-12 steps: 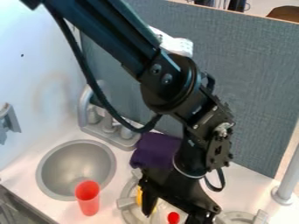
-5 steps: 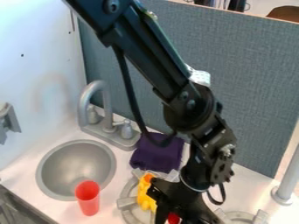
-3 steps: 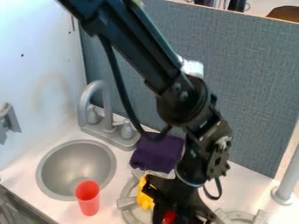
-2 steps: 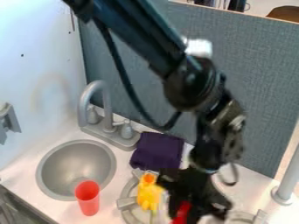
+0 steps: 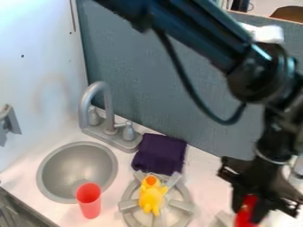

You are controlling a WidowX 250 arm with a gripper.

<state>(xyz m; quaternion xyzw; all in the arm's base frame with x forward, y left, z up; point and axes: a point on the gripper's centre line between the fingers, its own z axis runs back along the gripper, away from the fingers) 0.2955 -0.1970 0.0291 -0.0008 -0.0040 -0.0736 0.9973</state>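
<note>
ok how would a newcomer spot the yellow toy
Find the round sink, then look right in the picture to the gray burner. The yellow toy lies on it, orange at its far end, unlike the red cup by the sink and the purple cloth behind.

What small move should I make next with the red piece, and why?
I'd probably raise the pincer slightly before any sideways travel: it holds the red piece low, and the right-hand burner looks close enough beside it to snag.
</note>
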